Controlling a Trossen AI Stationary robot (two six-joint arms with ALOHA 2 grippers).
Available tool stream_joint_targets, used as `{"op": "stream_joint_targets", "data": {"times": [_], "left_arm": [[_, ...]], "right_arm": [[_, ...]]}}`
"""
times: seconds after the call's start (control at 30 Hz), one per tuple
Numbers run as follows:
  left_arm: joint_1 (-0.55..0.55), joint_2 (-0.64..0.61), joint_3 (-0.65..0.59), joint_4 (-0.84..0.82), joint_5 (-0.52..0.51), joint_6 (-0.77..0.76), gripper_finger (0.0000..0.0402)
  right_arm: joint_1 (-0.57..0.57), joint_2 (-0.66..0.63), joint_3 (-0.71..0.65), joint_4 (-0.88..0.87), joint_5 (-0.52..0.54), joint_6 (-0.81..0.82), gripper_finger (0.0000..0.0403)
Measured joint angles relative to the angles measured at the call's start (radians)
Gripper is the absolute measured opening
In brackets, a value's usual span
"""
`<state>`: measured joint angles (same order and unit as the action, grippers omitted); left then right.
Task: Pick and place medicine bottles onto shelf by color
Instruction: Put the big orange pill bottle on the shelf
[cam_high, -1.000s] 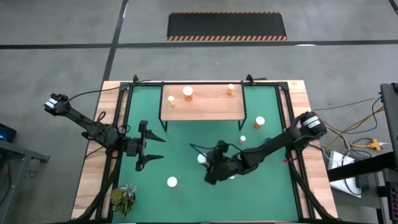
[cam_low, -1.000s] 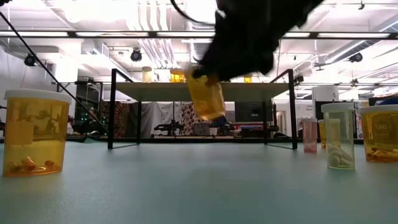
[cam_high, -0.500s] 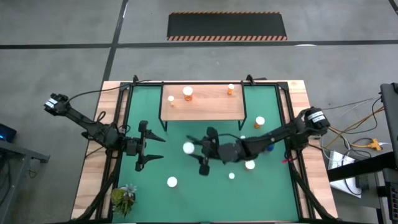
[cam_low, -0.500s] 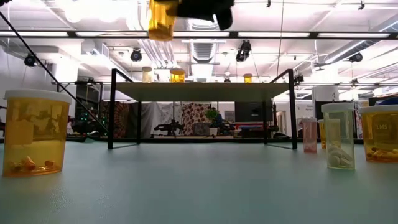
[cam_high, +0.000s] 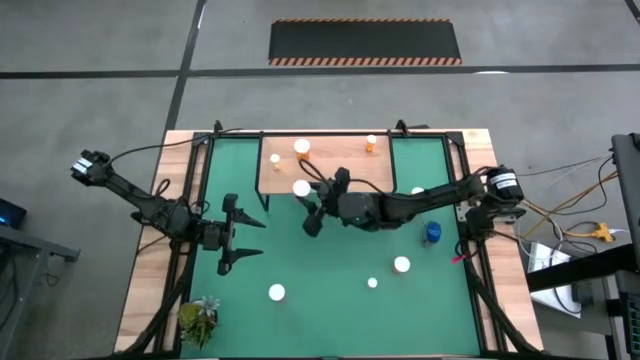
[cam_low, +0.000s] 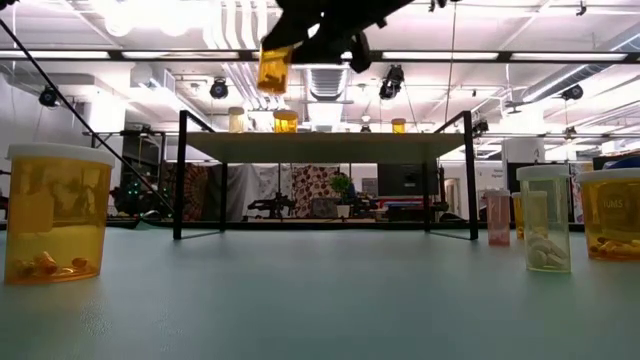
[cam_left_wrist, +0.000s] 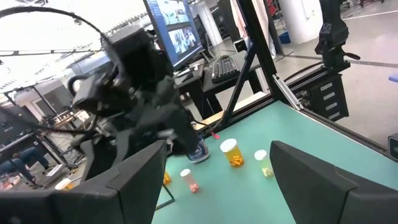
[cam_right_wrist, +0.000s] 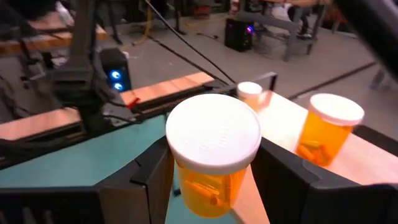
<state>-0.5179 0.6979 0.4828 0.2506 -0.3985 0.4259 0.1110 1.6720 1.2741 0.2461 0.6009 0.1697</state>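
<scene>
Pinching orange bottle (cam_high: 302, 188): right end effector (cam_high: 305, 192) above shelf (cam_high: 350, 172) edge | left end effector (cam_high: 243, 233): spread

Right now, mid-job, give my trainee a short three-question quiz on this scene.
1. True or false: the right gripper holds an orange white-capped medicine bottle.
2. How many bottles stand on the low light-wood shelf?
3. The blue bottle is: A) on the shelf B) on the green mat C) held by the open left gripper.

Key: 1 true; 2 three; 3 B.
</scene>
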Motion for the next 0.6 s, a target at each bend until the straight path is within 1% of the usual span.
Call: {"op": "stream_joint_targets", "data": {"times": [0.27, 0.37, 0.6], "left_arm": [[0.0, 0.001, 0.0, 0.001, 0.0, 0.0, 0.027], [0.0, 0.0, 0.0, 0.001, 0.0, 0.0, 0.027], [0.0, 0.001, 0.0, 0.001, 0.0, 0.0, 0.027]], "right_arm": [[-0.05, 0.048, 0.075, -0.117, 0.001, 0.054, 0.0183], [-0.067, 0.048, 0.08, -0.136, 0.004, 0.101, 0.0183], [-0.091, 0.049, 0.078, -0.167, 0.003, 0.153, 0.0183]]}}
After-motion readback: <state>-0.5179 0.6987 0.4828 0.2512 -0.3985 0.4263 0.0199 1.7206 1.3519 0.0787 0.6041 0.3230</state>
